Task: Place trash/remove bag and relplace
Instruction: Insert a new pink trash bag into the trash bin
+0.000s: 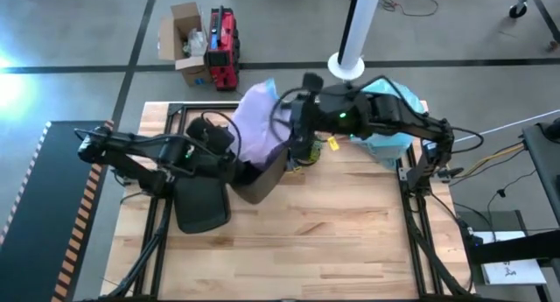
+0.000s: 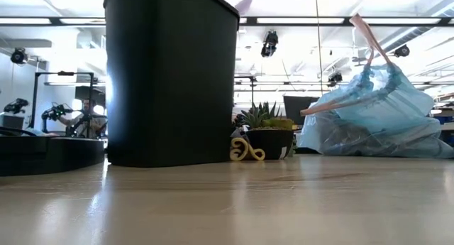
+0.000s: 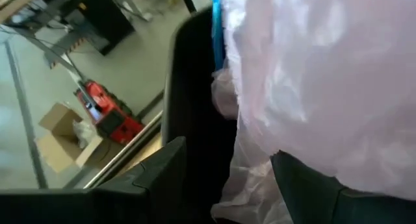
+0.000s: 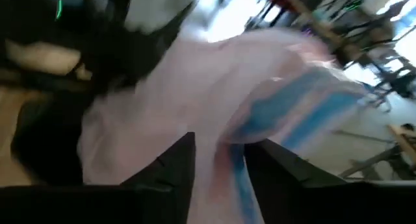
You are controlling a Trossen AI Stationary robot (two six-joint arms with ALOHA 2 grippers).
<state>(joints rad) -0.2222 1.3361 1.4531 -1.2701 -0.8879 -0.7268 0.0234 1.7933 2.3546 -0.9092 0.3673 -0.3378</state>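
Note:
A tall black bin (image 1: 267, 181) stands mid-table and looms large in the low view (image 2: 170, 74). A pinkish-lilac bag (image 1: 261, 122) billows over its mouth. My left gripper (image 1: 242, 172) is at the bin's left rim, half open. My right gripper (image 1: 297, 127) reaches in from the right and is opening at the lilac bag above the bin. The light blue-teal bag (image 1: 389, 118), full and with pink ties, sits on the table's far right (image 2: 376, 117). No loose trash shows. My left gripper straddles the bin's rim (image 3: 195, 120), one finger (image 3: 156, 178) outside the dark wall and one finger (image 3: 305, 185) inside, with lilac plastic (image 3: 250, 165) bunched between them. The bin rests on the table. My right gripper is opening around the lilac bag near its blue-striped top edge (image 4: 237, 165); how many layers, I cannot tell. The plastic spreads away from the fingers toward the bin.
A small green potted plant (image 2: 268, 135) and a yellow curled scrap (image 2: 246, 151) sit just right of the bin. The bin's black lid (image 1: 201, 206) lies on the table's near left. Bare wood shows along the near side. A box and a red case stand on the floor beyond.

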